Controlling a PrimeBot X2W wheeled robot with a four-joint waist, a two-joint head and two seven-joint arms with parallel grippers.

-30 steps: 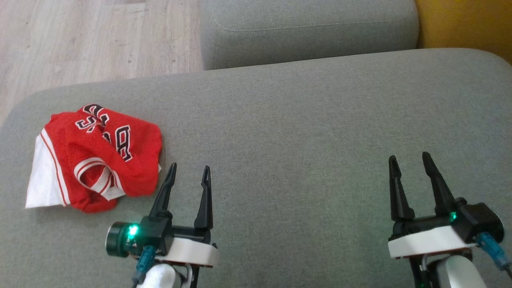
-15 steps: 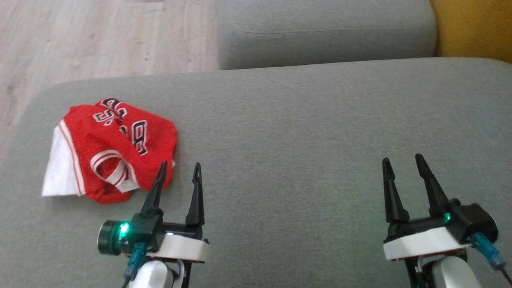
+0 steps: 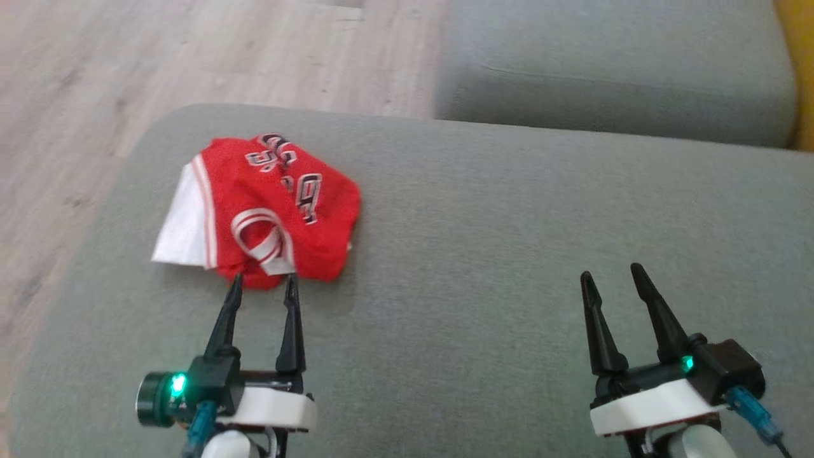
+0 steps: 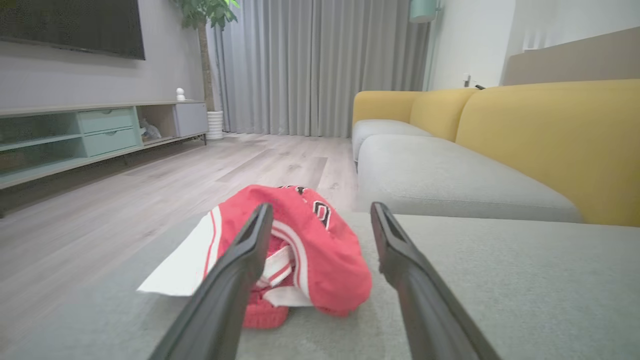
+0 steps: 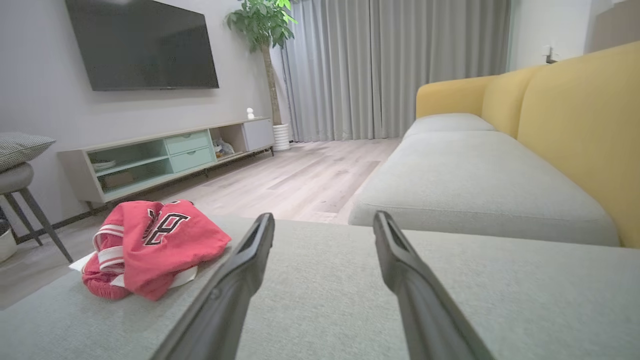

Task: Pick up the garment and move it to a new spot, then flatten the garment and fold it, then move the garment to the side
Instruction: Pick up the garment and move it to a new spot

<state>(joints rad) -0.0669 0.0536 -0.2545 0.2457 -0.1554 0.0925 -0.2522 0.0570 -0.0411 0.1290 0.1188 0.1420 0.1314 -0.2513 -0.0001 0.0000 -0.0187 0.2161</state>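
Note:
A crumpled red garment [image 3: 273, 213] with white trim and black lettering lies on the grey cushion [image 3: 483, 242] near its far left corner. The same garment [image 4: 305, 250] sits just ahead of the fingers in the left wrist view, and the garment [image 5: 155, 245] lies off to the left in the right wrist view. My left gripper [image 3: 263, 286] is open, its tips at the garment's near edge, nothing between them. My right gripper [image 3: 607, 275] stands open over bare cushion at the lower right, well apart from the garment.
The cushion's left edge drops to a wooden floor [image 3: 95, 95]. A second grey seat [image 3: 610, 70] lies beyond, with a yellow backrest [image 4: 550, 135] to the right. A TV stand [image 5: 165, 155] and a stool [image 5: 20, 190] stand across the room.
The head camera has swung left, shifting the whole picture right. My left gripper has closed in on the garment, from beside its right edge to its near edge. The right gripper stays open.

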